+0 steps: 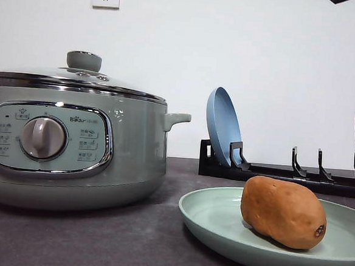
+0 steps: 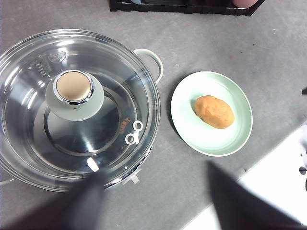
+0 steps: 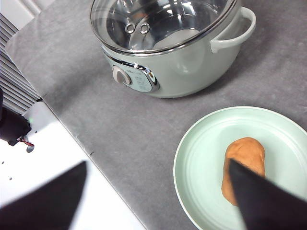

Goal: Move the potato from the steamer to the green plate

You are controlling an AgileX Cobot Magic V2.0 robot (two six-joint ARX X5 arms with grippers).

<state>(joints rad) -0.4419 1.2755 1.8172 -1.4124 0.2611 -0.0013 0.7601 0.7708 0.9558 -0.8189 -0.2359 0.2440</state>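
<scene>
While the potato (image 1: 283, 211) lies on the green plate (image 1: 219, 233), oval, orange-brown, dark spot at one end, lidded steamer (image 1: 73, 144) beside, left gripper (image 2: 158, 201) and right gripper (image 3: 158, 196) spread wide, holding nothing.

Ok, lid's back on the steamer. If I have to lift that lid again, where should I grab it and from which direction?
Take the lid by its round knob, coming straight down from above. The knob stands upright at the centre of the glass dome on the steamer and flares wider toward its base, so fingers should close across its upper part. The glass itself looks too smooth and sloped to pinch.
</scene>
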